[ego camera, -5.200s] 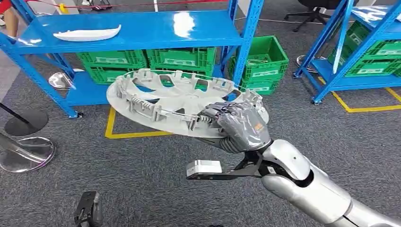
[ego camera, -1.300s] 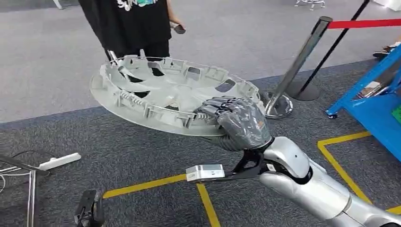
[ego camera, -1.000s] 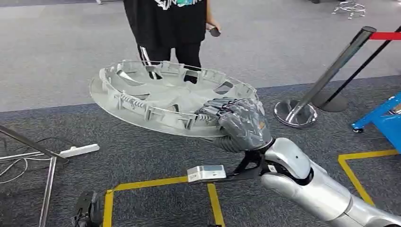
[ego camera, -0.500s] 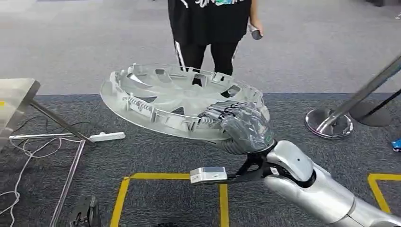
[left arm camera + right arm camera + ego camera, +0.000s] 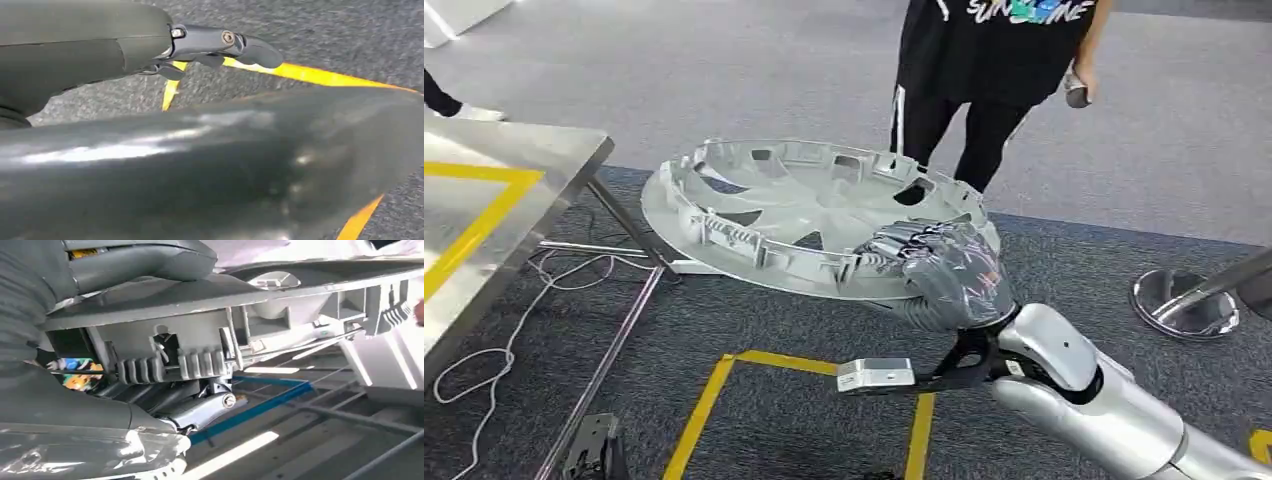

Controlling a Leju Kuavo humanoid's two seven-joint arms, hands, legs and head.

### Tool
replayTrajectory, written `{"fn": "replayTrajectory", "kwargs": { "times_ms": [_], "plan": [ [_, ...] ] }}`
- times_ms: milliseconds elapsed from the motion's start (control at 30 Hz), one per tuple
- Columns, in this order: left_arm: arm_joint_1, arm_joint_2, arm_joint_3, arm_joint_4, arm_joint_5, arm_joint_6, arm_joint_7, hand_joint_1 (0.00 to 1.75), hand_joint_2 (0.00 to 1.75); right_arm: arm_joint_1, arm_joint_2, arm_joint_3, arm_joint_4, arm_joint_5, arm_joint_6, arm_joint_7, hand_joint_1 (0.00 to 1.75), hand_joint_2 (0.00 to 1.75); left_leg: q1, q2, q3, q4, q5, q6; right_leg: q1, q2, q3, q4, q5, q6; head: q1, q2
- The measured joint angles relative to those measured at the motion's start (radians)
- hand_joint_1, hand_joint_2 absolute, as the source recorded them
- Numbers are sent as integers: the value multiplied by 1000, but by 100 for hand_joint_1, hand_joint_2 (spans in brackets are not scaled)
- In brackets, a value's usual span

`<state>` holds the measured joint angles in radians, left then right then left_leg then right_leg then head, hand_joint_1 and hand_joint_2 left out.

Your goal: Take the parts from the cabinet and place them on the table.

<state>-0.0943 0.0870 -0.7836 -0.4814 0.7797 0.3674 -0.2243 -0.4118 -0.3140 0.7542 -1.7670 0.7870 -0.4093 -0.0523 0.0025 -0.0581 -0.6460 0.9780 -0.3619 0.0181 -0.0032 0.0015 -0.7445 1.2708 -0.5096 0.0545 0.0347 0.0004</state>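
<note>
Right hand (image 5: 949, 275): fingers curled over the near rim of a large round grey plastic wheel cover (image 5: 814, 215), thumb beneath — the part is gripped at its edge and carried clear of the floor, roughly level, ribbed inner side facing up. The right wrist view confirms this: the rim with its moulded clips and wire ring (image 5: 200, 360) lies clamped between the grey thumb above and the darker fingers (image 5: 200, 410) below in that turned picture.

Left hand (image 5: 220, 45): seen close in the left wrist view, dark fingers above grey carpet and a yellow line. Whether they are spread or curled cannot be told, as a blurred dark body hides much of that picture.

Surroundings: a shiny metal table with a yellow stripe on its top (image 5: 494, 230) stands to the robot's left, its corner near the cover but apart from it. White cable (image 5: 514, 330) lies looped on the grey carpet (image 5: 754, 320) under and beside the table. Yellow floor tape (image 5: 714, 400) marks a box below the cover. A person in a black shirt and black trousers (image 5: 984, 70) stands just beyond the cover, holding a small dark object. A chrome stanchion base (image 5: 1184, 300) sits on the carpet to the right.
</note>
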Motion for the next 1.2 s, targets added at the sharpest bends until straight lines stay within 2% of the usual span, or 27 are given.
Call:
{"fn": "replayTrajectory", "kwargs": {
  "times_ms": [33, 67, 100, 133, 233, 267, 300, 333, 400, 433, 467, 500, 567, 600, 633, 700, 767, 833, 867, 933, 967, 1000, 1067, 1100, 1133, 1167, 1200],
  "plan": [
    [0, 0, 0, 0, 0, 2, 0, 0, 0, 4, -5, -1, -6, 4, 1, 3, 175, 175, 3, -16, 2, 1, 0, -2, -3, 8, 44, -91, 47, 2, 0, 0],
    [1, 0, 0, -2, 0, 4, 0, 0, 0, 9, -11, -3, -10, 7, 1, 5, 175, 175, 6, -30, 4, 3, -2, -7, -10, 32, 94, -188, 90, 6, 1, 0],
    [2, 3, 0, -3, 0, 5, 0, 0, 0, 15, -17, -6, -13, 10, 2, 8, 175, 175, 6, -42, -1, 3, -2, -15, -20, 87, 120, -236, 84, 11, 1, 0],
    [0, 8, 0, -4, 0, 7, 0, 0, 0, 18, -20, -6, -16, 12, 2, 9, 175, 175, 5, -54, -11, 16, 1, -21, -27, 103, 136, -260, 81, 10, 1, 0],
    [16, 11, 0, -6, -2, 10, 0, 0, 0, 29, -28, -10, -26, 21, 2, 15, 175, 175, 13, -85, -19, 3, 16, -39, -15, 73, 129, -247, 82, -7, 0, 0],
    [20, 11, -1, -6, -2, 10, 0, 0, 0, 31, -29, -12, -28, 25, 2, 18, 175, 175, 15, -91, -22, 5, 13, -41, -22, 58, 132, -255, 86, -17, 0, 0],
    [23, 9, -2, -8, -2, 10, 0, 0, 0, 34, -30, -14, -30, 28, 4, 21, 175, 175, 6, -32, -32, 27, -10, -43, -19, 48, 134, -256, 88, -22, -3, 0],
    [22, 10, -2, -10, -2, 10, 0, 0, 0, 37, -32, -17, -35, 31, 5, 22, 175, 175, 3, 7, -56, 81, -47, -45, -15, 37, 134, -258, 89, -25, -10, 0],
    [19, 11, -2, -15, -2, 11, 0, 0, 0, 46, -39, -26, -43, 37, 5, 24, 175, 175, 4, 38, -132, 251, -127, -50, -9, 6, 133, -259, 88, -33, -9, 0],
    [21, 11, -3, -18, -3, 11, 0, 0, 0, 49, -41, -29, -46, 41, 6, 26, 175, 175, 4, 42, -155, 307, -143, -50, -8, -8, 133, -259, 87, -35, -9, 0],
    [24, 11, -3, -19, -5, 11, 0, 0, 0, 53, -42, -31, -46, 43, 6, 29, 175, 175, 4, 44, -155, 315, -138, -50, -6, -20, 134, -259, 87, -35, -9, 0],
    [26, 11, -3, -19, -5, 11, 0, 0, 0, 56, -45, -33, -47, 44, 6, 32, 175, 175, 4, 45, -135, 284, -115, -47, -5, -31, 134, -259, 87, -35, -9, 0],
    [28, 15, -3, -23, -8, 12, 0, 0, 0, 65, -48, -40, -56, 49, 7, 35, 175, 175, -3, 60, -38, 125, -42, -36, -3, -53, 138, -260, 85, -35, -9, 0],
    [28, 18, -3, -28, -8, 12, 0, 0, 0, 67, -49, -44, -61, 50, 7, 35, 175, 175, -13, 105, 9, 51, -22, -25, -3, -61, 140, -261, 84, -33, -9, 0],
    [25, 21, -3, -31, -9, 12, 0, 0, 0, 70, -51, -50, -66, 53, 8, 36, 175, 175, -26, 124, 25, 16, -28, -22, 5, -72, 136, -255, 82, -29, -10, 0],
    [27, 24, -3, -34, -10, 12, 0, 0, 0, 73, -54, -55, -68, 60, 10, 37, 175, 175, -25, 109, 21, 8, -33, -16, 7, -91, 135, -258, 84, -23, -7, 0],
    [38, 26, -3, -35, -10, 12, 1, 0, 0, 73, -55, -58, -72, 61, 12, 40, 175, 175, -20, 89, 24, -4, -28, -8, 8, -109, 140, -262, 81, -11, -8, 0],
    [41, 25, -3, -40, -10, 12, 2, 0, 0, 78, -59, -61, -74, 62, 14, 40, 175, 175, -9, 72, 27, -6, -24, -1, 1, -29, 104, -196, 41, -1, -3, 0],
    [40, 26, -3, -42, -11, 12, 2, 0, 0, 84, -60, -61, -74, 62, 14, 40, 175, 175, -7, 60, 27, -6, -24, 1, 0, -9, 62, -110, 4, 2, -2, 0],
    [39, 26, -3, -43, -10, 11, 2, 0, 0, 90, -62, -62, -74, 64, 14, 40, 175, 175, -6, 38, 27, -6, -24, 1, -1, -2, -18, 46, -50, 8, 2, 0],
    [40, 26, -3, -44, -11, 11, 3, 0, 0, 92, -63, -62, -74, 64, 14, 40, 175, 175, -5, 25, 28, -6, -23, 1, -1, -2, -33, 66, -45, 10, 3, 0],
    [41, 26, -3, -44, -10, 11, 3, 0, 0, 93, -63, -63, -74, 64, 14, 40, 175, 175, -3, 13, 29, -6, -24, 1, -3, -2, -21, 35, -17, 11, 2, 0],
    [41, 25, -3, -45, -10, 11, 3, 0, 0, 95, -64, -64, -77, 64, 14, 42, 175, 175, 4, -15, 32, -3, -25, -4, -11, 10, 63, -130, 67, 17, 2, 0],
    [41, 26, -3, -47, -10, 11, 3, 0, 0, 96, -64, -64, -79, 65, 14, 42, 175, 175, 6, -27, 31, 1, -27, -13, -22, 44, 105, -210, 97, 26, 3, 0],
    [39, 33, -3, -47, -10, 11, 3, 0, 0, 96, -64, -64, -80, 65, 14, 42, 175, 175, 2, -39, 23, 9, -28, -20, -32, 97, 134, -249, 83, 31, 5, 0],
    [40, 33, -3, -48, -10, 11, 3, 0, 0, 99, -64, -65, -82, 65, 14, 41, 175, 175, 4, -49, 14, 14, -22, -24, -32, 90, 134, -252, 79, 19, -1, 0],
    [42, 34, -3, -49, -10, 11, 3, 0, 0, 100, -64, -66, -82, 66, 14, 42, 175, 175, 7, -59, 10, 11, -17, -29, -28, 79, 132, -249, 80, 15, 3, 0]
  ]
}}
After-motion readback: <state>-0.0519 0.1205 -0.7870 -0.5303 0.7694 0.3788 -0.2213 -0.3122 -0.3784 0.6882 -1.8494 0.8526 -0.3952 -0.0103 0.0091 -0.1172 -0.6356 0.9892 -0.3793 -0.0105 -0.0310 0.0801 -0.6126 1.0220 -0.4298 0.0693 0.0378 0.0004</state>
